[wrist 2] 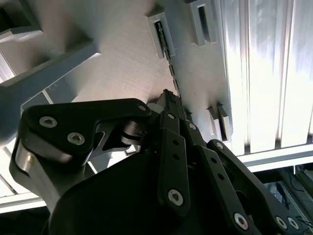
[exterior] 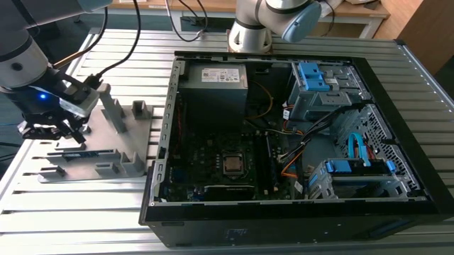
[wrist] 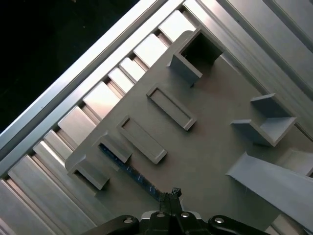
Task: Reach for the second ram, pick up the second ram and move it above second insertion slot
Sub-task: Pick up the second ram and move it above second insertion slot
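Gripper (wrist: 173,192) low over the grey holder plate (wrist: 210,161), tips pressed together at about the middle of the second ram (wrist: 129,170), which lies in its holder.

A ribbed aluminium table (exterior: 106,223) stands before a pale wooden desk (exterior: 365,10).

Black pincer (wrist 2: 168,100) linkages studded with silver hex screws, beneath a dark wrist (exterior: 30,79) glowing blue, trailing black cables (exterior: 135,37).
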Controlling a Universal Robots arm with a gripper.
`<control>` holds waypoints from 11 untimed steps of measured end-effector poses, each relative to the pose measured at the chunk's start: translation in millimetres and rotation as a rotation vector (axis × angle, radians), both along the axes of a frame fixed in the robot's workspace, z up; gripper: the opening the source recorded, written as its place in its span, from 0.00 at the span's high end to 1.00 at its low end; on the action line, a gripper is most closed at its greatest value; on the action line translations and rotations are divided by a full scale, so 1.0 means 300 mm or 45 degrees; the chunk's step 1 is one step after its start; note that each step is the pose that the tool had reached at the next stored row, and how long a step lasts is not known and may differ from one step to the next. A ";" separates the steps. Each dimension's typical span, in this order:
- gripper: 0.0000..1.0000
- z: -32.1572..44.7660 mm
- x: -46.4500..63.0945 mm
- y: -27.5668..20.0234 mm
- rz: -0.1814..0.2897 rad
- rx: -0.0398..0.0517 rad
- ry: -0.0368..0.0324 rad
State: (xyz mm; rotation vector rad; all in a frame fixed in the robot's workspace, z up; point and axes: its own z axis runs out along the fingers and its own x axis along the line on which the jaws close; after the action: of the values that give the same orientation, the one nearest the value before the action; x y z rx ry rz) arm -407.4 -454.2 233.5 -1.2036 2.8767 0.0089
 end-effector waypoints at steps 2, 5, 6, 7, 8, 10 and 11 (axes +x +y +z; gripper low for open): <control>0.90 0.000 0.000 0.000 0.021 0.000 0.0000; 0.90 0.000 0.000 0.000 0.054 0.000 0.0000; 0.90 0.000 0.000 0.000 0.064 0.000 0.0000; 0.90 0.000 0.000 0.000 0.075 0.000 0.0000; 0.90 0.000 0.000 0.000 0.085 0.000 0.0000; 0.90 0.000 0.000 0.000 0.106 0.000 0.0000; 0.90 0.000 0.000 0.000 0.117 0.000 0.0000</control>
State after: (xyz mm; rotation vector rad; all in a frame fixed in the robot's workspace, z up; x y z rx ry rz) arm -407.4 -454.2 233.5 -1.3350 2.8184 0.0105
